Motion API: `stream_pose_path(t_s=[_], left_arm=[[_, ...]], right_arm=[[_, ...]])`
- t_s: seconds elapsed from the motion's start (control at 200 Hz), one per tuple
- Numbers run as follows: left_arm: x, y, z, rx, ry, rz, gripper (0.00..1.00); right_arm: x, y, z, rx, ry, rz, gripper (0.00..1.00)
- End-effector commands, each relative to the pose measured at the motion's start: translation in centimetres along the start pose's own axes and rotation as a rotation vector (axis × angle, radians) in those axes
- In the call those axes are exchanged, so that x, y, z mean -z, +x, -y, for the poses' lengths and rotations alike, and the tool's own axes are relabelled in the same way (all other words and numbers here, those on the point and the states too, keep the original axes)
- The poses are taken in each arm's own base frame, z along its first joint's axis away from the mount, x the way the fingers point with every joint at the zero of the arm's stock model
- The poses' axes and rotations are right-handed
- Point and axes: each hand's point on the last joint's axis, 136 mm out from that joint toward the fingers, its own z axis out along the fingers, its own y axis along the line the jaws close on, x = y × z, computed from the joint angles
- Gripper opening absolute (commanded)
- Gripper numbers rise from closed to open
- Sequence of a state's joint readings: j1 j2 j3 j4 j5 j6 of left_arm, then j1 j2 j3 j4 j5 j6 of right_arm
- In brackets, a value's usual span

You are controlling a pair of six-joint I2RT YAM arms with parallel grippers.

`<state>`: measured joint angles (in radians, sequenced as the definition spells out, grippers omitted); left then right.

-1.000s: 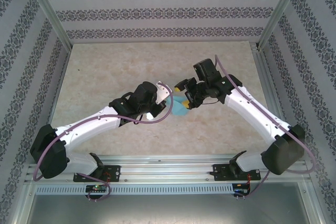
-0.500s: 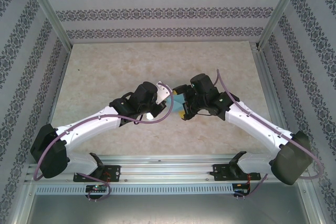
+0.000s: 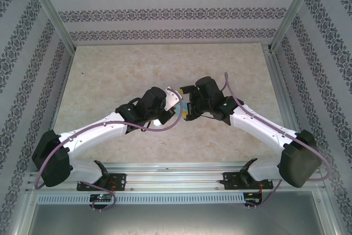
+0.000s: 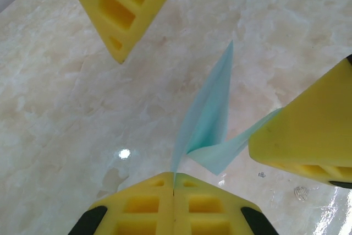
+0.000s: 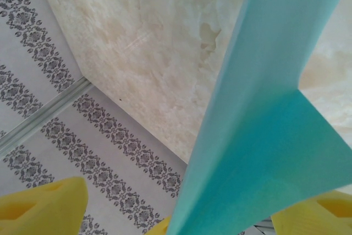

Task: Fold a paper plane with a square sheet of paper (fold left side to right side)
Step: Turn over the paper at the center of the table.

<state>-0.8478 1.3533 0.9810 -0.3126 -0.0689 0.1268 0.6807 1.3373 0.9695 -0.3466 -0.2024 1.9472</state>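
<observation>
The square sheet of paper [image 4: 212,108] is cyan and folded into a slim pointed shape with one flap spread to the right, close to a paper plane. It stands on edge above the marble table. My left gripper [image 4: 174,186] is shut on its near edge, yellow pads pressed together. My right gripper [image 4: 187,103] is open and straddles the paper: one yellow finger [image 4: 124,9] stands off at the upper left, the other [image 4: 308,136] touches the flap. In the right wrist view the paper [image 5: 275,136] rises between the spread jaws. From above, both grippers [image 3: 175,103] [image 3: 188,103] meet at the table's middle.
The marble table [image 3: 110,70] has free room at the back and on the left. Patterned walls [image 3: 165,12] and metal posts [image 3: 49,15] close in three sides. A small glare spot [image 4: 125,153] lies on the table near the left fingers.
My right gripper swung in from the back right towards the left gripper, opened wider, and now straddles the paper. The left arm kept still, holding the paper.
</observation>
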Motion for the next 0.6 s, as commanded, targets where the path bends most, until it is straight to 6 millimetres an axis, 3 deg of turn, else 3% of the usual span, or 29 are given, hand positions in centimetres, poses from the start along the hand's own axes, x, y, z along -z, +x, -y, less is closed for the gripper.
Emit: stream_pose_path(t_s=[0.0, 0.4, 0.595], left_arm=[[0.61, -1.56, 0.61, -0.013, 0.010, 0.052, 0.00], [0.74, -1.33, 1.30, -0.055, 0.028, 0.059, 0.00], [0.90, -1.26, 1.42, -0.071, 0.030, 0.063, 0.00]], right_arm=[[-0.01, 0.65, -1.03, -0.012, -0.032, -0.008, 0.81], [-0.16, 0.42, -0.51, -0.006, -0.013, -0.013, 0.41], [0.02, 0.40, -0.47, 0.003, -0.008, -0.015, 0.31]])
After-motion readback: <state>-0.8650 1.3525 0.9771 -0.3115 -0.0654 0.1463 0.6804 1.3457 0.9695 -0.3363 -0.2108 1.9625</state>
